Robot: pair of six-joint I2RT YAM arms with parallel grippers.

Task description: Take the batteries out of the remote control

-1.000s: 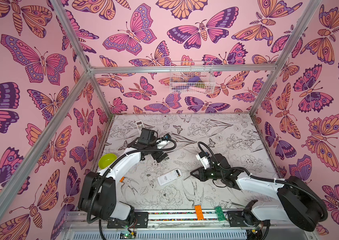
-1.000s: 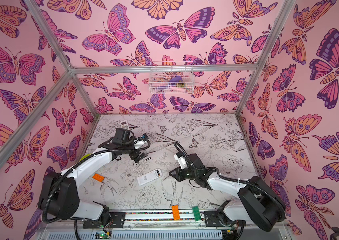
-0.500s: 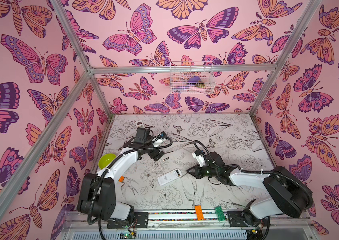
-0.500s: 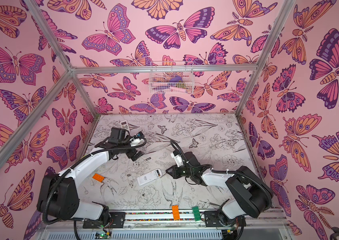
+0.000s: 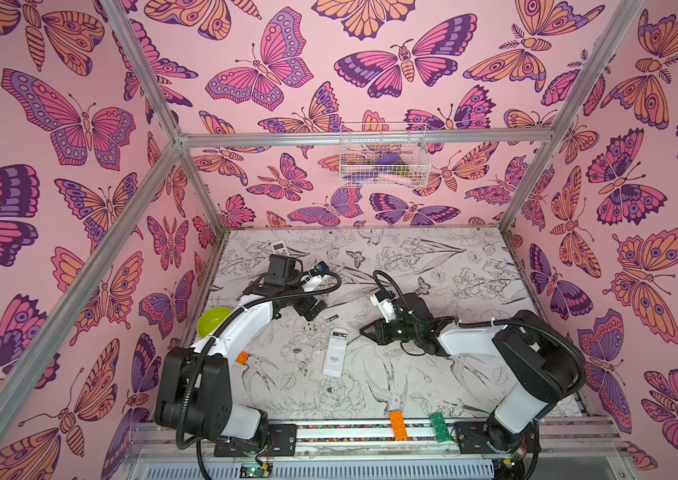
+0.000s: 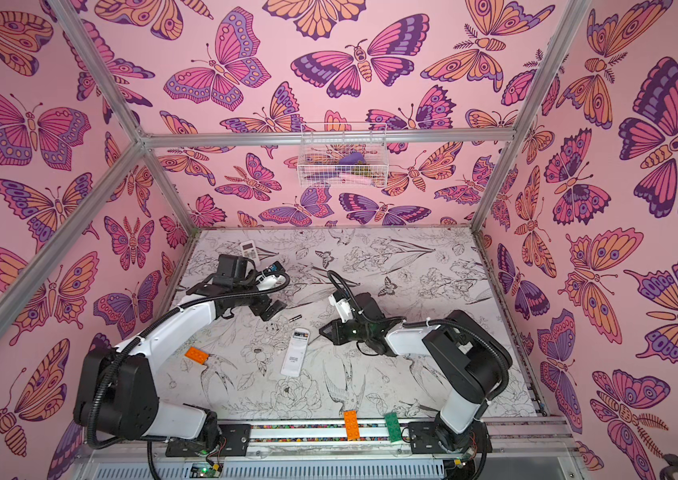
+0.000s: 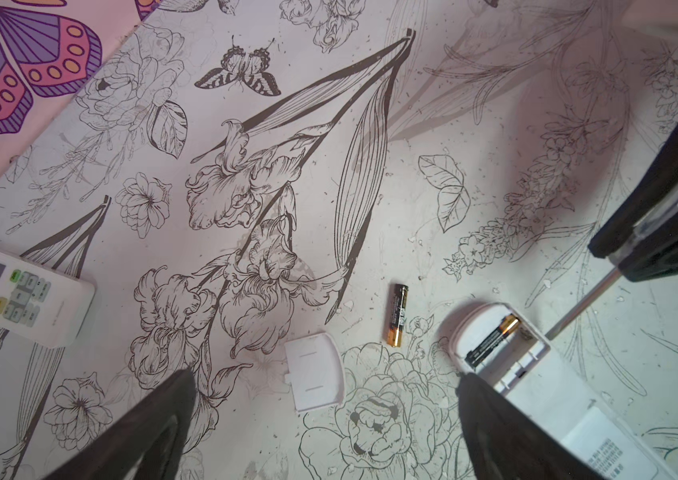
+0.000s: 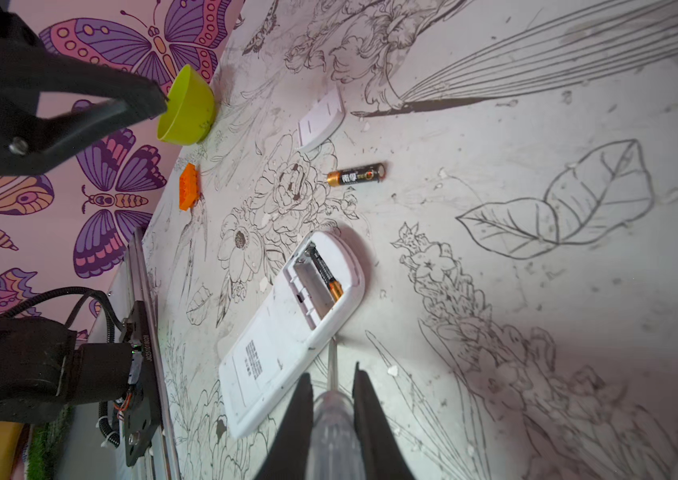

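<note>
The white remote control point(image 5: 335, 353) point(image 6: 295, 352) lies face down mid-table with its battery bay open. One of the batteries point(image 8: 327, 276) point(image 7: 493, 341) sits in the bay. Another battery point(image 5: 331, 319) point(image 8: 356, 174) point(image 7: 396, 315) lies loose on the table just behind the remote. The bay cover point(image 7: 315, 370) point(image 8: 320, 118) lies flat nearby. My right gripper point(image 8: 332, 376) point(image 5: 366, 332) is shut on a clear-handled screwdriver point(image 8: 331, 424), whose tip rests at the remote's side edge. Open and empty, my left gripper point(image 7: 327, 376) point(image 5: 311, 306) hovers over the cover.
A second white remote point(image 5: 280, 248) point(image 7: 21, 296) lies at the back left. A green bowl point(image 5: 212, 321) point(image 8: 189, 110) and an orange brick point(image 5: 241, 358) sit by the left wall. Orange point(image 5: 397, 424) and green point(image 5: 438, 424) bricks rest on the front rail. A wire basket point(image 5: 383, 156) hangs on the back wall.
My right gripper has moved left with the screwdriver, and the remote control has swung to a more upright line. The left gripper has drawn back slightly to the left.
</note>
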